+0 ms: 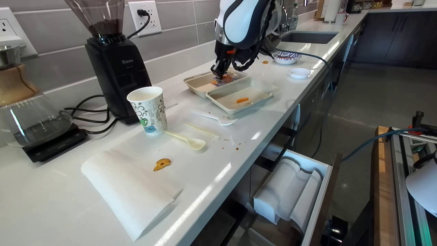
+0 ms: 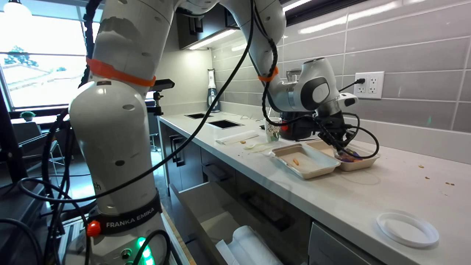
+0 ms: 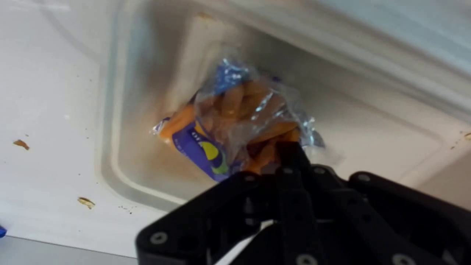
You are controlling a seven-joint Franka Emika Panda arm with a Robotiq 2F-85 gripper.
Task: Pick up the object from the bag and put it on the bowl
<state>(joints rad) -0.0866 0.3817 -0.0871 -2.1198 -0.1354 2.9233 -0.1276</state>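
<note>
A clear plastic bag [image 1: 227, 80] with a purple label and orange pieces inside lies in the far half of an open beige clamshell container [image 1: 201, 81]. The bag also shows in the wrist view [image 3: 235, 117]. A loose orange stick [image 1: 242, 100] lies in the near half. A bowl [image 1: 286, 60] with a blue and red pattern stands farther along the counter, partly behind the arm. My gripper [image 1: 218, 73] points down into the bag, and it also shows in the wrist view [image 3: 281, 154]. Its fingers are close together; the bag film hides what is between them.
A white lid [image 1: 299, 73] lies near the bowl. A paper cup [image 1: 149, 111], a plastic fork [image 1: 215, 117], a spoon [image 1: 191, 141] and a stick [image 1: 200, 130] lie before the container. A black grinder [image 1: 119, 75] stands by the wall. A drawer [image 1: 327, 171] stands open below.
</note>
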